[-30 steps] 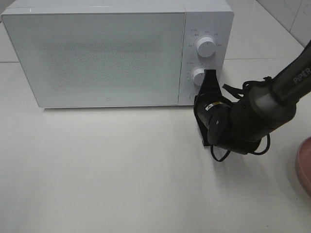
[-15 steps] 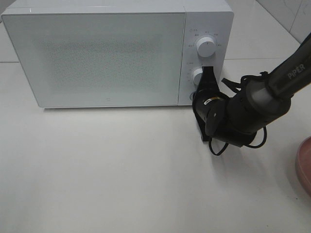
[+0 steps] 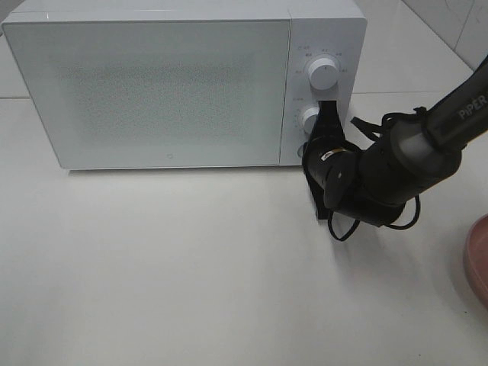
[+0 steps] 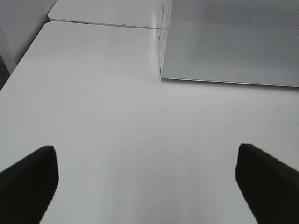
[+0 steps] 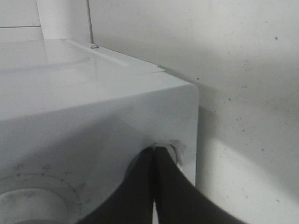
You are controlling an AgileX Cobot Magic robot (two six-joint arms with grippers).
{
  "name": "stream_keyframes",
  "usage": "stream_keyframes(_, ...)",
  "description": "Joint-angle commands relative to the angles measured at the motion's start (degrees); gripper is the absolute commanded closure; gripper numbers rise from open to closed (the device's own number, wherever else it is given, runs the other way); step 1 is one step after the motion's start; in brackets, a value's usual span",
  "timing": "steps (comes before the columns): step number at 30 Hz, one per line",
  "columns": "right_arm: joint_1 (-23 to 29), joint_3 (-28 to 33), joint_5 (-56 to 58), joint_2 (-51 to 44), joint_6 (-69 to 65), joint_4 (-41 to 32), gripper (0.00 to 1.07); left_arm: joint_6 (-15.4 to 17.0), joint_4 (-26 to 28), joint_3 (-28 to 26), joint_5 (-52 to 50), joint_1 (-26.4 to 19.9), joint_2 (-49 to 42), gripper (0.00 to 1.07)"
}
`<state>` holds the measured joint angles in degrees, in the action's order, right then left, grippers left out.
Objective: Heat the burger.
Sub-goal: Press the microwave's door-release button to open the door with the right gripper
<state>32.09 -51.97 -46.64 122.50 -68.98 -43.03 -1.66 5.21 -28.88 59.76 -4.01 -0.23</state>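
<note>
White box-shaped microwave (image 3: pixel 168 91) sits at the back of the white table (image 3: pixel 191 267), frosted door shut, control panel w/ two round white knobs on its right side: upper knob (image 3: pixel 324 74) and lower knob (image 3: pixel 311 118). Burger: not seen in any view, and the door is too frosted to tell what's behind it. Right tool (image 3: pixel 329 114), on a black arm (image 3: pixel 427 145) w/ "PiPER" lettering, comes in from the right & points at the panel, tips at the lower knob, covering its right part. Wrist view shows the right tool (image 5: pixel 154 151) closed - fingers (image 5: pixel 173 186) pressed together w/ nothing between them, tips touching the panel at a small round spot near its edge; can't tell what that spot is. A black cable loops under the wrist, close to the table. Edge of a round pink plate (image 3: pixel 479 259) shows at the far right of the table, well apart from the microwave. Left tool (image 4: pixel 149 186) shows only in its own wrist view - open wide, dark fingers (image 4: pixel 28 182) far apart, gripping nothing, over bare table in front of the microwave's (image 4: pixel 233 42) door corner, not touching it.
</note>
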Motion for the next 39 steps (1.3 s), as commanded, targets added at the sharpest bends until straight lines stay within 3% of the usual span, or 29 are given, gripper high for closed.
stream_keyframes(1, 0.11, -1.55, -4.53, -1.15, 0.06, 0.46, 1.07, 0.06, 0.52, 0.11, -0.40, -0.11, 0.00, 0.09)
stream_keyframes(7, 2.52, -1.55, -2.98, -1.15, -0.80, -1.03, 1.07, 0.06, 0.52, 0.11, -0.40, -0.11, 0.00, 0.09)
stream_keyframes(19, 2.46, -2.46, -7.56, -0.86, 2.06, -2.69, 1.07, 0.06, 0.52, 0.11, -0.40, -0.11, 0.00, 0.09)
stream_keyframes(30, 1.60, -6.07, -15.64, 1.60, 5.79, -4.41, 1.07, 0.06, 0.52, 0.11, -0.40, -0.11, 0.00, 0.09)
stream_keyframes(39, -0.23, -13.75, -19.02, 4.01, 9.57, -2.23, 1.07, 0.06, 0.52, 0.11, -0.40, -0.11, 0.00, 0.09)
